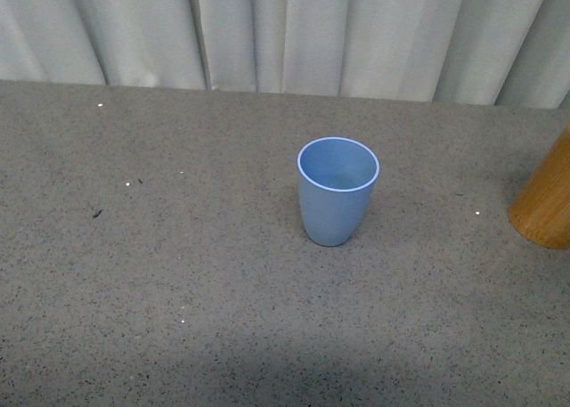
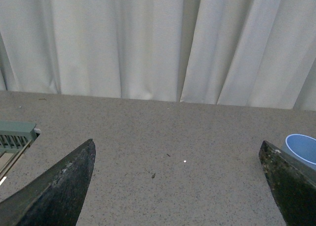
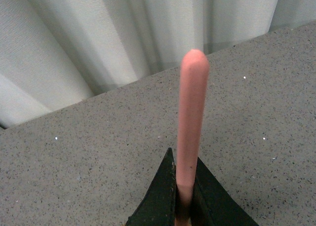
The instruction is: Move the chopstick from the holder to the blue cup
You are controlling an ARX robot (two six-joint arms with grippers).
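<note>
The blue cup (image 1: pixel 337 190) stands upright and looks empty in the middle of the grey speckled table. The orange-brown holder (image 1: pixel 547 199) is cut off at the right edge of the front view. Neither arm shows in the front view. In the right wrist view my right gripper (image 3: pixel 184 172) is shut on a pink-red chopstick (image 3: pixel 190 117), whose rounded end sticks out past the fingertips above the table. In the left wrist view my left gripper (image 2: pixel 177 159) is open and empty above bare table, with the blue cup's rim (image 2: pixel 302 148) beside one fingertip (image 2: pixel 284 174).
A pale curtain (image 1: pixel 285 33) hangs along the table's far edge. A grey-green slotted object (image 2: pixel 15 136) sits at the edge of the left wrist view. Small specks lie scattered on the table top (image 1: pixel 178 273).
</note>
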